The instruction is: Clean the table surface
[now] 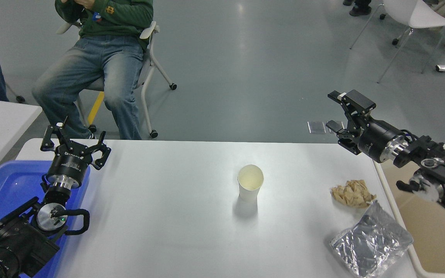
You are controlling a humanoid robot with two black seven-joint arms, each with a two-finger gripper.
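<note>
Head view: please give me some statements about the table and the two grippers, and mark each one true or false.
1. A paper cup stands upright on the table surface. True.
2. The right gripper holds the crumpled brown paper. False: it is open, up in the air, apart from the paper.
3. A silver foil bag lies near the table's right edge. True.
4. The left gripper rests inside the cup. False: it is parked over the blue tray, open.
5. The cup lies tipped over. False: it is upright.
</note>
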